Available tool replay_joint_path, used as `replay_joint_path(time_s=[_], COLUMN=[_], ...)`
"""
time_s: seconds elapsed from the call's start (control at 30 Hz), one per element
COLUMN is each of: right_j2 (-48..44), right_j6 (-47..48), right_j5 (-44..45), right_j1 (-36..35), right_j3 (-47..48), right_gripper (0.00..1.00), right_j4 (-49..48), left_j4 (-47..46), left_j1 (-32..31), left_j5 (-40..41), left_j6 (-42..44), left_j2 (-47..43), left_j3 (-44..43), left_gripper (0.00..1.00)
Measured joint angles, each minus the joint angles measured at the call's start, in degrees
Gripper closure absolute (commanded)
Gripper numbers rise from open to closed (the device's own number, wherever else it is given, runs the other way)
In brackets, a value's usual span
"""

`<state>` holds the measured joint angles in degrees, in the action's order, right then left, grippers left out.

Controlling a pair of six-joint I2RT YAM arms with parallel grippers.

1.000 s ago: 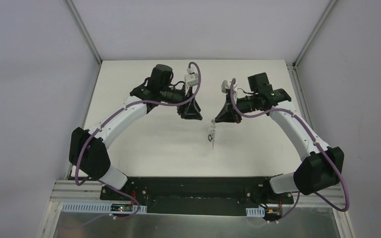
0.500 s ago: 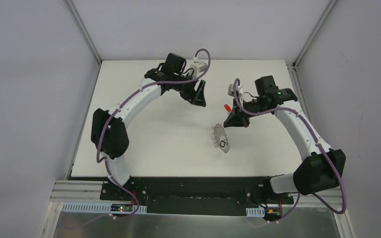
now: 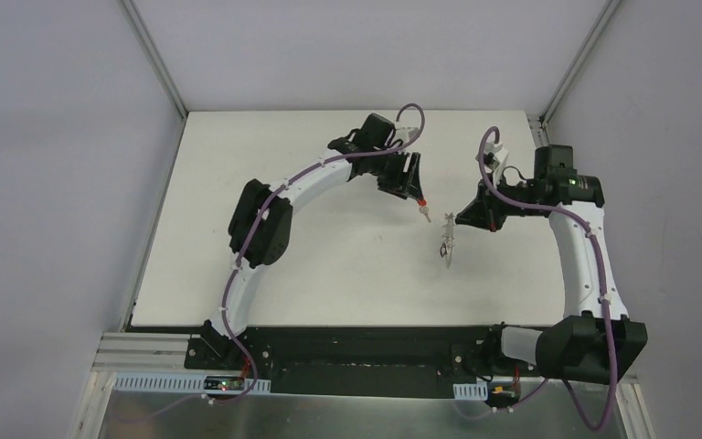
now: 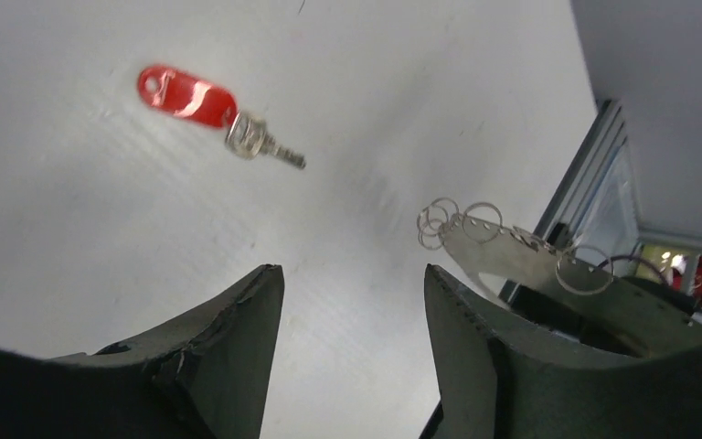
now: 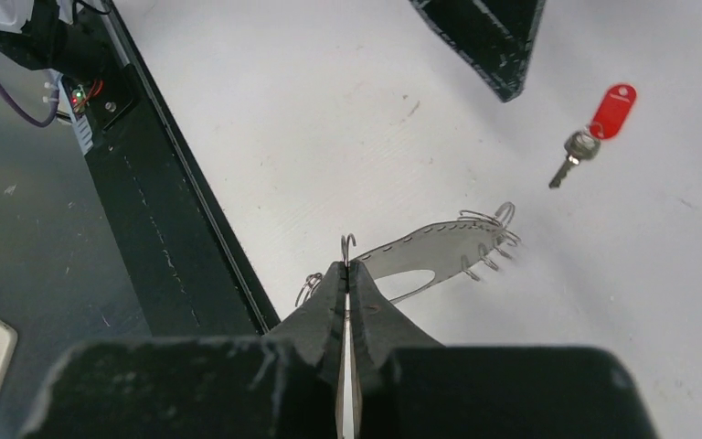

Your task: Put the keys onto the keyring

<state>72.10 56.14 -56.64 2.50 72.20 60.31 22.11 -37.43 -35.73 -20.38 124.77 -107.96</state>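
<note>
The red-tagged key lies flat on the white bench, upper left in the left wrist view and upper right in the right wrist view. It is a small silver key joined to a glossy red oblong tag with a hole at its far end.

The keyring is a thin grey metal band with a cut-out middle, a row of tiny holes and several silver wire loops along one edge. One end is pinched in the closed jaws of the right gripper. In the top view it shows edge-on as a narrow sliver right of centre, near the key but apart from it.
</note>
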Motion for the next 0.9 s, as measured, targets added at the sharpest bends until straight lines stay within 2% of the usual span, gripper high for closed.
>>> replay_joint_path(time_s=[0.2,0.4,0.67,0.9], right_j2=[-2.34,-3.04,-3.37,-3.34], right_j6=[0.46,1.38,1.97,2.89], right_j5=[1.42,1.73,1.68,1.25], right_j1=[6.01,8.85,10.05,11.10], right_j3=[0.00,0.00,-0.20,-0.66], right_gripper=[1.00,1.00,1.00,1.00], right_j4=[5.05,8.24,9.51,9.64], left_j4=[-7.32,-8.09,-6.34,-2.99], left_j1=[-1.36,-1.55,-2.19,-3.06], left_j5=[1.01,6.25,11.41,13.86], left_j6=[-10.91,-14.69,-15.74,-16.13], left_j2=[11.39,17.77,19.63,19.63], left_j3=[-11.52,-17.38,-20.63,-20.61], left_gripper=[0.45,0.47,0.57,0.59])
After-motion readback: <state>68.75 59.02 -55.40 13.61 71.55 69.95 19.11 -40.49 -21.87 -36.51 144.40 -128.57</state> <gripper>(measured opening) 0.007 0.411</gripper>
